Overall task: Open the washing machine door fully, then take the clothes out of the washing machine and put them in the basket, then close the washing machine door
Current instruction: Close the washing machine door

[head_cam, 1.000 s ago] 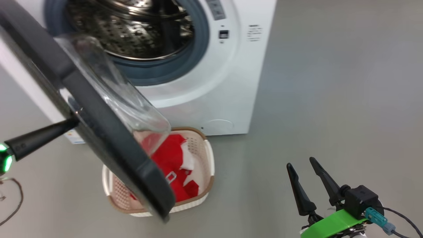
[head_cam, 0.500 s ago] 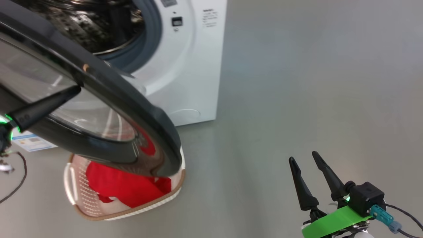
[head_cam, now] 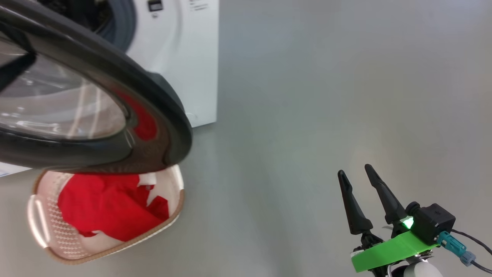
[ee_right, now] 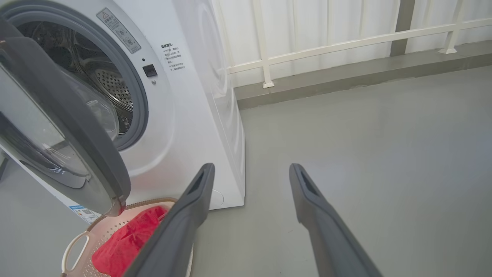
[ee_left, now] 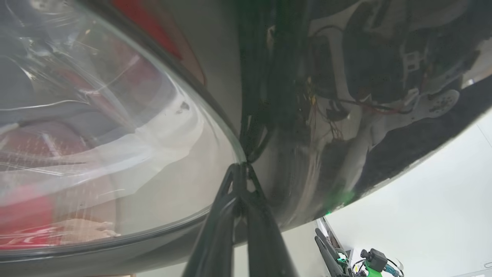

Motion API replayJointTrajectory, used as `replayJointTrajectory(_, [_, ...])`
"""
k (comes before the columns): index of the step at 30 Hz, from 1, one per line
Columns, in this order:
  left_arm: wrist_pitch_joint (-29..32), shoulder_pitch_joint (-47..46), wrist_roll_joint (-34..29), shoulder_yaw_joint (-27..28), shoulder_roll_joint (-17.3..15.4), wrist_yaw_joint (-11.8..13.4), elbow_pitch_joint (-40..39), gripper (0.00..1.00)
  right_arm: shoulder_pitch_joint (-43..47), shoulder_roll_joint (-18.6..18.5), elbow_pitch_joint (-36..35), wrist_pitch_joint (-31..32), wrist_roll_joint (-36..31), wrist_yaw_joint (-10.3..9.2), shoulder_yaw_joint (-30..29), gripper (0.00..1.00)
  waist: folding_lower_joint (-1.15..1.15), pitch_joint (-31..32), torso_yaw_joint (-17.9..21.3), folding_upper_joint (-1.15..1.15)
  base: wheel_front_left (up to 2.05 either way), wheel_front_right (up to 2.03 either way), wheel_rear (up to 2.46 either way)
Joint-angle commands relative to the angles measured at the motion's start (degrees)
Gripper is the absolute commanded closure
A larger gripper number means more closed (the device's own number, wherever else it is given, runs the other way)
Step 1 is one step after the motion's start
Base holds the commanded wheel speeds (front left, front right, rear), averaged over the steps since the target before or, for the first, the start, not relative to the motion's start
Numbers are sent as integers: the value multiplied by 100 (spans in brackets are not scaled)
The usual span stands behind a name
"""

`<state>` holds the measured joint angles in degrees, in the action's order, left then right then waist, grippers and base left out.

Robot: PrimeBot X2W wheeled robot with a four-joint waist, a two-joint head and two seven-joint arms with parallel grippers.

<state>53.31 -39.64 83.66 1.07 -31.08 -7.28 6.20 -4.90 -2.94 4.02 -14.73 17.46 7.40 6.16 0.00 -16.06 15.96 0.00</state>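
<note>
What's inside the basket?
Red clothes with white bits lie in the basket. The door hangs over its far end, so whatever is there is hidden.

The right gripper (head_cam: 354, 170) has 2 long black fingers (head_cam: 355, 215) that taper to points. In the right wrist view each has a recessed slot near its tip. At their base sit a bright green bracket (head_cam: 384, 254) and a black box (head_cam: 436, 223) with a glowing green light (head_cam: 407, 222). A teal connector (head_cam: 447, 240) leads to a dark cable (head_cam: 478, 243). The left gripper (ee_left: 241, 169) is dark too, with triangular cut-outs near its tips.
</note>
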Motion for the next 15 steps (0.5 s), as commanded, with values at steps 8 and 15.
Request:
replayJointTrajectory(8, [-668, -497, -97, -43, -476, -21, 221, 100, -92, 6, -190, -27, 42, 9, 68, 0, 0, -139, 287, 0, 0, 0, 0])
replayJointTrajectory(15, [-1117, -648, -20, -270, -580, -21, 459, 100, -114, 6, -226, -27, 15, 9, 32, 0, 0, -158, 298, 0, 0, 0, 0])
